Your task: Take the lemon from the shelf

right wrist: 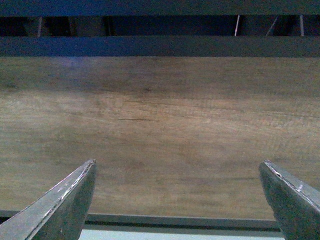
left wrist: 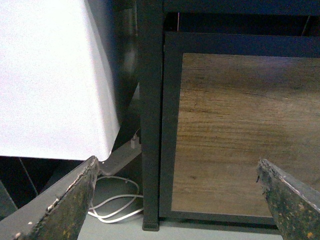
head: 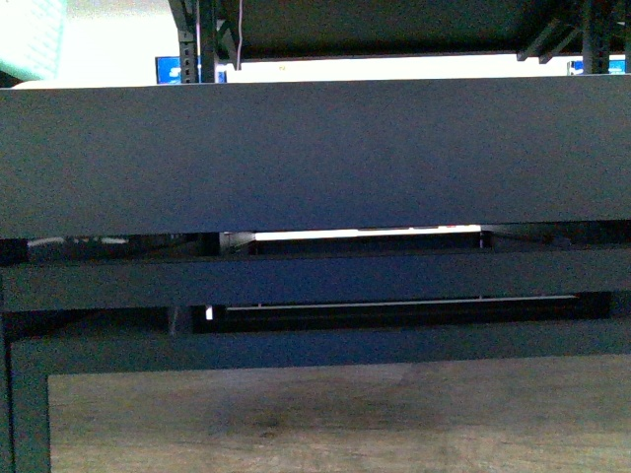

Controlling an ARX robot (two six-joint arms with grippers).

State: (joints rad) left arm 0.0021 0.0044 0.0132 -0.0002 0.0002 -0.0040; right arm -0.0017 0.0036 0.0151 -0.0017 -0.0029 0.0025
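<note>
Two grippers, both spread wide and both empty: the left gripper [left wrist: 176,162] hangs by the rack's black corner post [left wrist: 150,125], near a white sheet [left wrist: 50,75] and some loose white cables [left wrist: 116,200]; the right gripper [right wrist: 177,162] faces the middle of the wood panel [right wrist: 160,125] set in the frame low down. Neither has anything between its fingers.

No lemon shows in any view; the front view sits level with the shelf [head: 315,281], whose matte black tray lip [head: 315,158] fills most of the picture, and that raised lip is likely what hides whatever lies on the tray behind it; so where the fruit lies cannot be told from here.

My reading is that the arms hang low with jaws open in readiness because the reach has not begun; the task looks to be at its very start. The next move likely calls for lifting an arm above the lip, or raising the view; the fruit must be found before any grasp, and a blind reach risks striking the lip
</note>
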